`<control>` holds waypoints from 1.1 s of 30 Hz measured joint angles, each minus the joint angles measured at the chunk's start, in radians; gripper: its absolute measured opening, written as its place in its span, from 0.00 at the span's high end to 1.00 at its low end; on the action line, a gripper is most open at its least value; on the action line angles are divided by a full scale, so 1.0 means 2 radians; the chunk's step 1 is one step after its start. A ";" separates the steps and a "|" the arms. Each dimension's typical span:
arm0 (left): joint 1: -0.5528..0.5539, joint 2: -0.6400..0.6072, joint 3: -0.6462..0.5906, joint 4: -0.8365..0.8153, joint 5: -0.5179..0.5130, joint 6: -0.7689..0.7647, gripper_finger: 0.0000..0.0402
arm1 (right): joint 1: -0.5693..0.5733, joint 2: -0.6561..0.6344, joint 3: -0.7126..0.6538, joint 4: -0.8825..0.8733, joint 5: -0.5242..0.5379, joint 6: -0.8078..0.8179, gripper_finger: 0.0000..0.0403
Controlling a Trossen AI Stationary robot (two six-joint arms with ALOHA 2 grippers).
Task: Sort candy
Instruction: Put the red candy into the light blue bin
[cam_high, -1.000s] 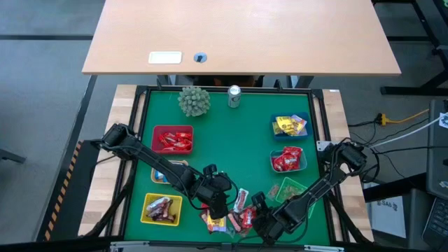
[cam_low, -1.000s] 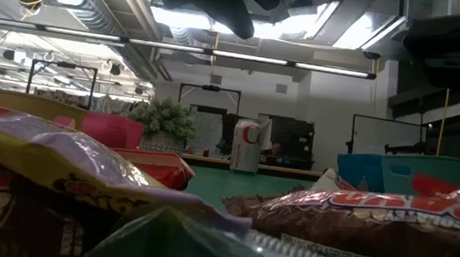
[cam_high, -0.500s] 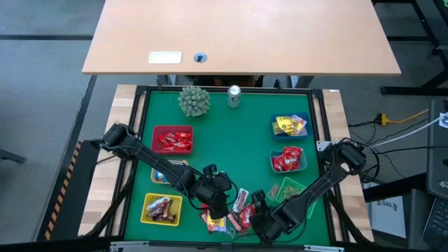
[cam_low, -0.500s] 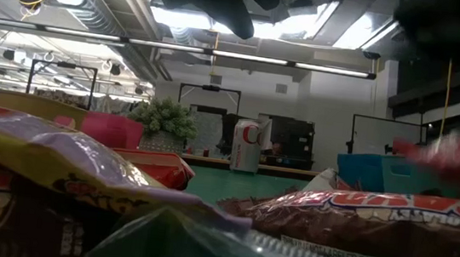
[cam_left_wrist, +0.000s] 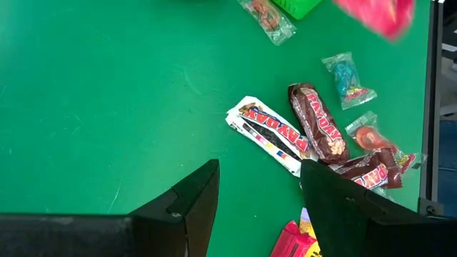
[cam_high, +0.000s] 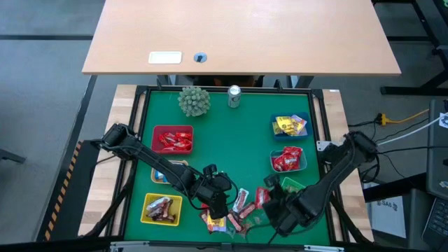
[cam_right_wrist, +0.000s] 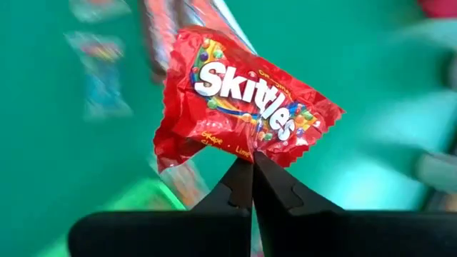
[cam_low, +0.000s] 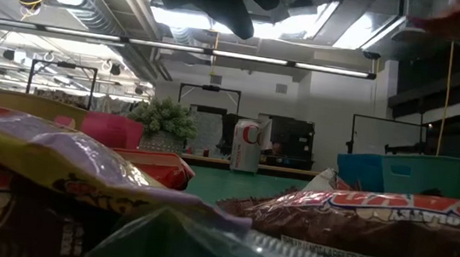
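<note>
The right tool (cam_right_wrist: 252, 163), at about 5 o'clock on the green-covered bench (cam_high: 231, 140) in the high view, is clamped on the crimped lower edge of a red, glossy Skittles pouch (cam_right_wrist: 239, 107); the pouch stands above the fingertips and clear of the bench, judged in transit. A packet of this kind is likely very light, limp and crinkly, with a slick film that offers little friction; the flat sealed edge is the surest place to pinch, whereas a grip across the belly would probably slide over the loose pieces inside. The left tool (cam_left_wrist: 258, 187), at roughly 6 o'clock and just beside the unsorted heap, hangs with its fingers apart over bare green, holding nothing. Beyond its fingertips lie a white-and-red PayDay bar (cam_left_wrist: 271, 134), a brown chocolate bar (cam_left_wrist: 318, 123), a small blue-wrapped sweet (cam_left_wrist: 345, 77) and a clear-wrapped red sweet (cam_left_wrist: 371, 138), close together and partly overlapping. Bars should be stiffer and heavier, best taken across the narrow middle; twist-wrapped sweets seem best taken by the body. Farther off stand the sorting baskets: yellow (cam_high: 162, 208) at 7 o'clock, red (cam_high: 172, 139) at 9 o'clock, a blue one (cam_high: 288, 159) holding red packets at 3 o'clock, another blue one (cam_high: 290, 125) holding yellow packets at 2 o'clock.
</note>
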 joint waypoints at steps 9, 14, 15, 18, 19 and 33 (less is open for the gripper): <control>0.000 0.000 0.000 0.000 0.000 0.000 0.54 | -0.044 -0.123 -0.128 -0.039 0.026 0.049 0.99; 0.000 0.000 0.000 0.000 0.000 0.000 0.54 | -0.083 -0.200 -0.228 -0.027 0.025 0.070 0.99; 0.000 0.000 0.000 0.000 0.000 0.000 0.54 | -0.091 -0.211 -0.245 -0.024 0.025 0.073 0.99; 0.000 0.000 0.000 0.000 0.000 0.000 0.54 | -0.113 -0.235 -0.285 -0.022 0.025 0.079 0.99; 0.000 0.000 0.000 0.000 0.000 0.000 0.54 | -0.119 -0.241 -0.295 -0.022 0.025 0.079 0.99; -0.013 0.000 0.000 -0.007 0.090 -0.004 0.54 | -0.150 -0.245 -0.333 -0.025 -0.002 0.079 0.96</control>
